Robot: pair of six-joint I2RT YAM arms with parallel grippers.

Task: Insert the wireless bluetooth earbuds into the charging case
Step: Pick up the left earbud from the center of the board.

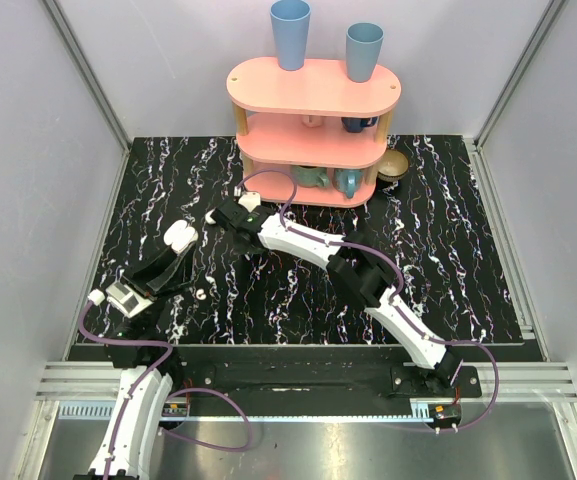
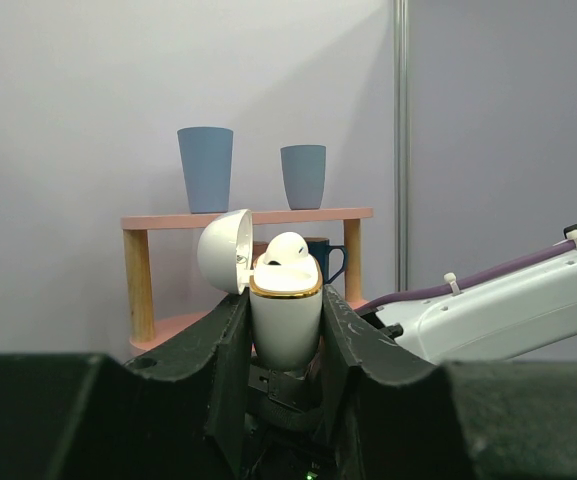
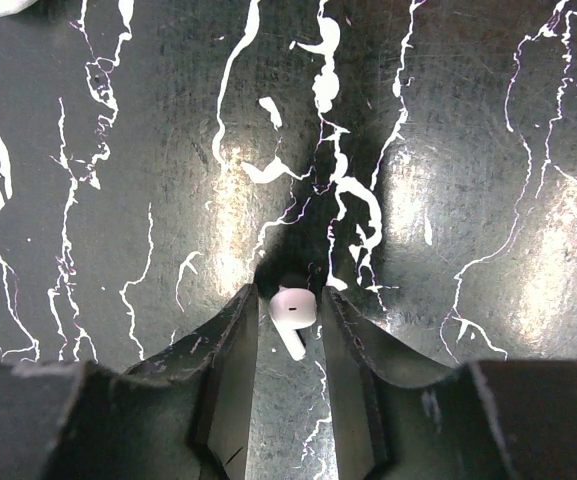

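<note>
The white charging case (image 2: 286, 315) stands upright between my left gripper's (image 2: 286, 300) fingers with its lid (image 2: 223, 250) swung open to the left. One white earbud (image 2: 288, 248) sits in its gold-rimmed top. In the top view my left gripper (image 1: 175, 245) holds the case (image 1: 179, 236) at the table's left. My right gripper (image 3: 290, 300) is down at the black marbled table (image 3: 118, 150), its jaws narrowly open on either side of a second white earbud (image 3: 293, 310), with a thin gap on each side. In the top view it (image 1: 230, 212) is in front of the shelf.
A pink three-tier shelf (image 1: 313, 88) stands at the back with two blue cups (image 1: 290, 33) on top and mugs (image 1: 348, 182) on the lower tiers. A round brown object (image 1: 393, 165) lies to its right. A small white piece (image 1: 200, 294) lies on the table near the left arm.
</note>
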